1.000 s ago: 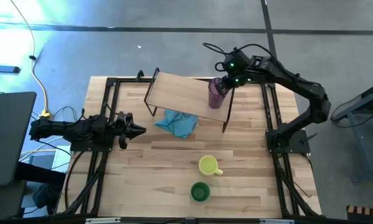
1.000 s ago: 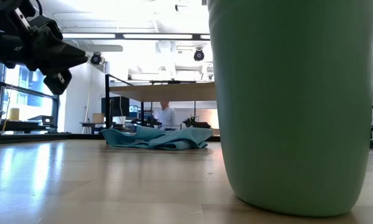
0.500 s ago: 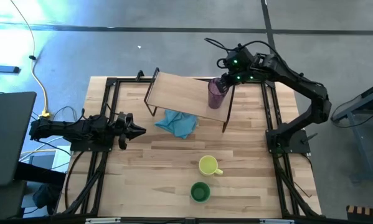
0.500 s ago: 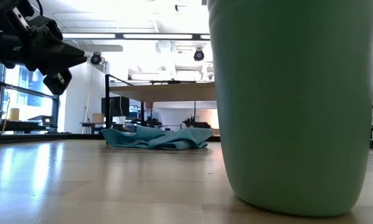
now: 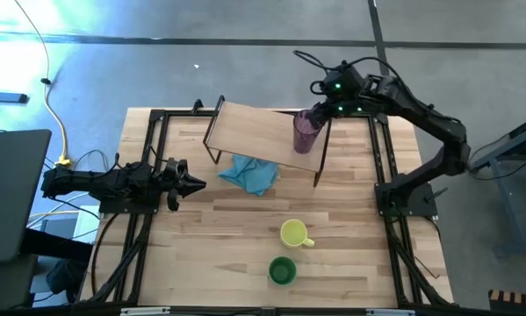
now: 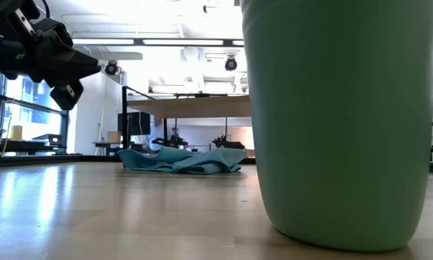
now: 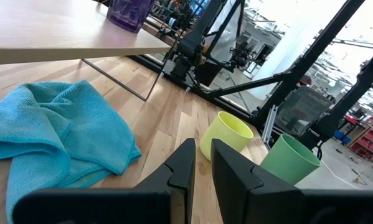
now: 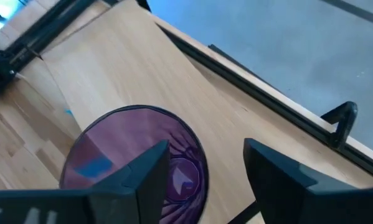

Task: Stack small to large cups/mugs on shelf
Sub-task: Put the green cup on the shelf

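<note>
The purple tumbler stands upright on its base at the right end of the shelf. My right gripper hovers open just above and to the far right of its rim, one finger over the mouth. The yellow mug and the green cup stand on the table near the front edge. My left gripper waits shut above the table's left side, holding nothing.
A crumpled blue cloth lies on the table, partly under the shelf's near edge. The green cup fills the right half of the low view. Dark metal frame rails run along the table's left and right sides.
My right gripper has let go of the purple tumbler and drawn back a little toward the table's far right corner. The tumbler stays upright where it was on the shelf.
</note>
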